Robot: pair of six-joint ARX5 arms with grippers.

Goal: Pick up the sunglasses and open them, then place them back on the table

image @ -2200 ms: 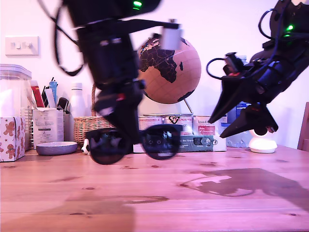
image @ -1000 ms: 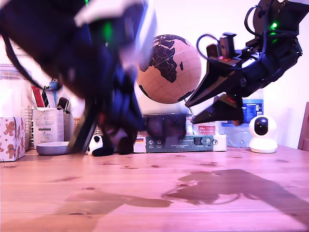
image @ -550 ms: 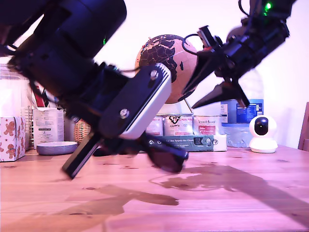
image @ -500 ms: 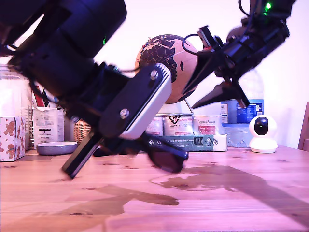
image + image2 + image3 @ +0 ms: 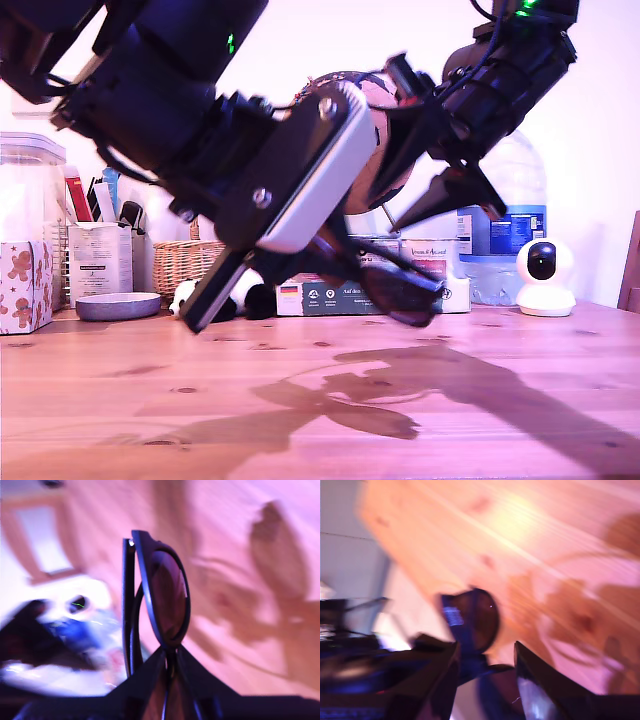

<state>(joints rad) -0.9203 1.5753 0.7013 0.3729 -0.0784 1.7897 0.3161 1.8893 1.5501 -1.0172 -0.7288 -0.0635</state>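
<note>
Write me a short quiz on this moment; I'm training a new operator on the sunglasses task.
1. True or false: the sunglasses lie flat on the table.
2. Which end effector grips the sunglasses? A) first B) second
3. Fill in: behind the arms stands a ____ on a stand.

Key:
1. False; they are held above it.
2. A; my first end effector is shut on the frame, while my second end effector is open nearby.
3. Globe.

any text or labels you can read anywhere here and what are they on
Nothing reads clearly.
Dark box behind the sunglasses: white print and small icons, too small to read.
Blue bottle label: print too small.
White carton at the exterior view's left: print too small.
Both wrist views: too blurred, no text.
</note>
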